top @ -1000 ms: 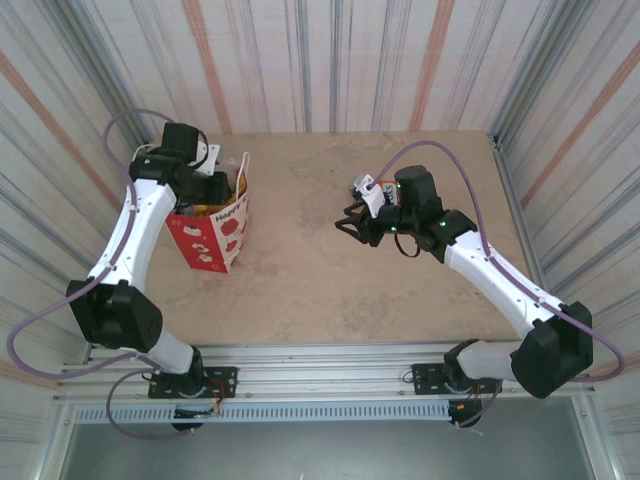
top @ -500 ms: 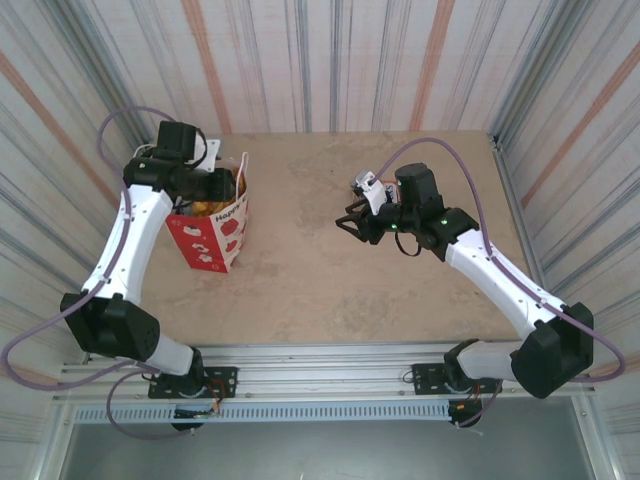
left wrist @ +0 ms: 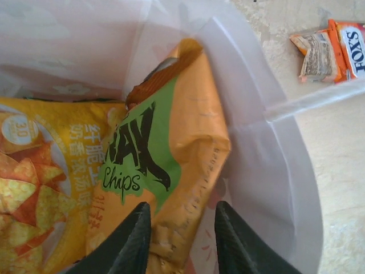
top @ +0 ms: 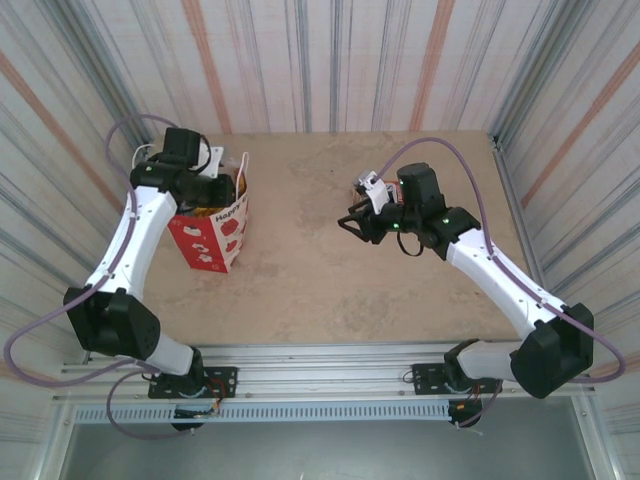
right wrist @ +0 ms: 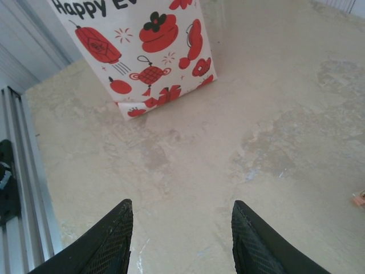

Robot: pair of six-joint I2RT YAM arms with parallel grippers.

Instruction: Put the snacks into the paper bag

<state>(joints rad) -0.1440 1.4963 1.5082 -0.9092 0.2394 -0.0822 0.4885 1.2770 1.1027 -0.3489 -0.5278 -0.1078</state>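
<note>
The bag [top: 212, 240] stands upright near the table's [top: 300, 290] left edge, toward the far corner, its red-printed face turned to the right arm. The left arm bends over it, and the left gripper [left wrist: 181, 242] is down in the bag's open mouth. Its two dark fingers [left wrist: 134, 242] stand apart on either side of the lower corner of an orange packet [left wrist: 182, 165] with a green "Chips" patch. Whether they touch that packet cannot be told. The orange packet leans against the bag's white inner wall and partly overlaps a yellow packet [left wrist: 40, 171], printed with tortilla chips, to its left in the bag.

In the left wrist view, past the bag's rim, two more snacks lie side by side and touching on the bare table: a FOX'S packet [left wrist: 353, 48] and an orange-edged packet [left wrist: 316, 54].

The right gripper [right wrist: 182, 240] hangs over the middle of the table, well apart from the bag, facing it. Its fingers are spread, with nothing between them.
</note>
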